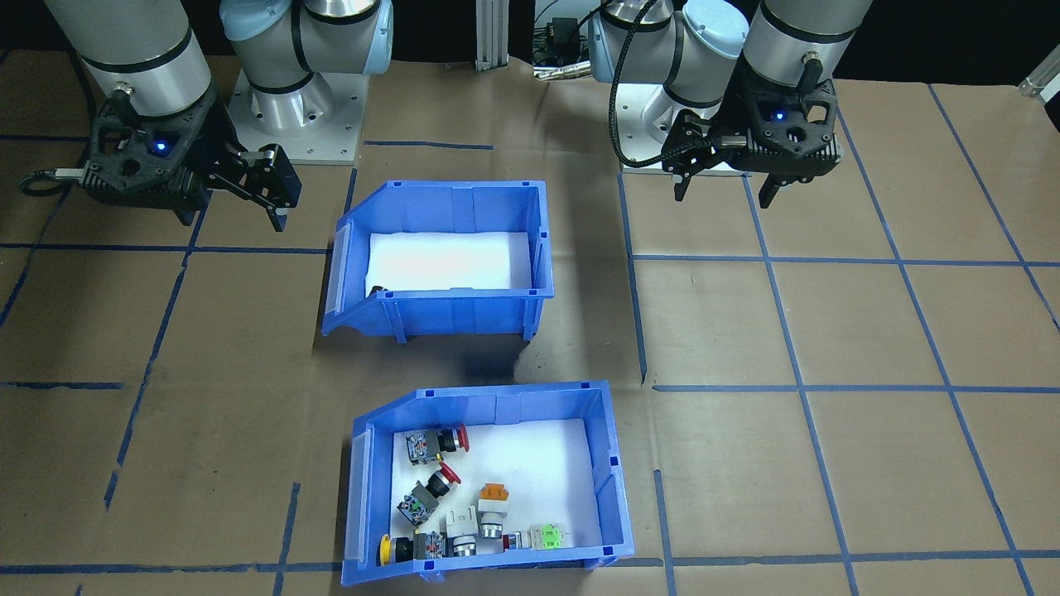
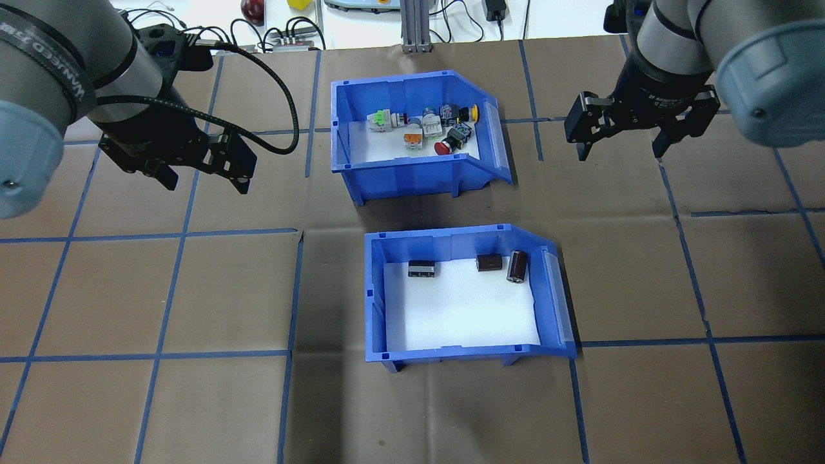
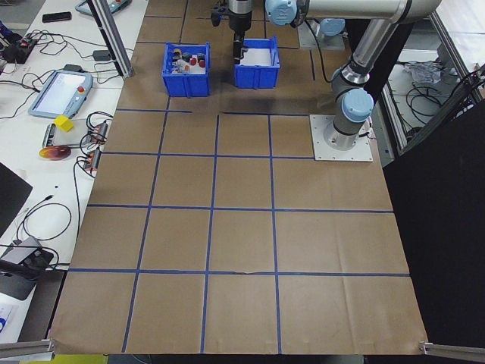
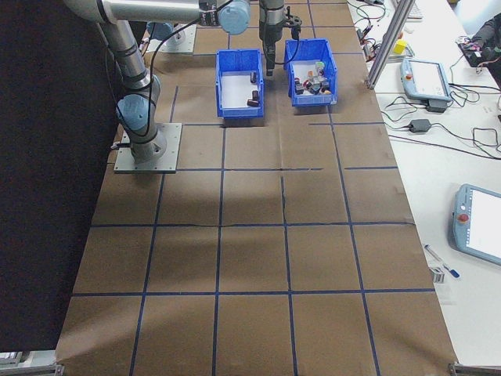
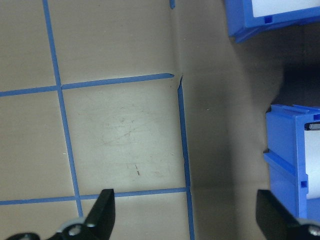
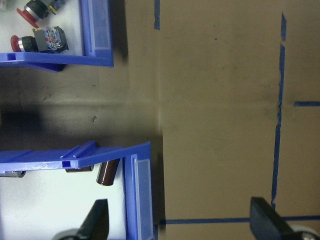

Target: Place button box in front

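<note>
Button box (image 2: 412, 138) sitting on the far half of the counter (image 2: 161, 290) from the robot, nearest the operators' edge in the front-facing view (image 1: 484, 480). Resting flat on the brown paper, open front turned toward the robot's right. Touched by nothing. White foam floor (image 1: 538, 472) inside, scattered with push-button switches: two red-capped ones (image 1: 439, 443) up top, an orange-capped one (image 1: 493, 505) in the middle, a yellow-capped one (image 1: 389, 550) in the corner by the open front, a green one (image 1: 546, 538) along the wall.

Directly behind it, on the robot's side, the second blue bin (image 2: 467, 293), same shape, same facing, set apart by a strip of bare paper. In there: two dark brown cylinders (image 2: 517, 266) and a black block (image 2: 421, 269) lined up against the wall nearer the button box.

Left gripper (image 2: 203, 174) hovering above the counter, well off to the left of both bins, jaws spread wide, holding nothing. From the left wrist camera, both fingertips (image 5: 102, 215) framing bare paper and blue tape lines (image 5: 182, 135), with corners of the two bins at the frame's right edge.

Right gripper (image 2: 624, 143) hanging on the opposite side, well clear of the button box's open front, jaws likewise spread and empty. Right wrist camera looking down on the open fronts of both bins, fingertips (image 6: 97, 222) low in the frame.

Blue tape grid across the whole counter.
</note>
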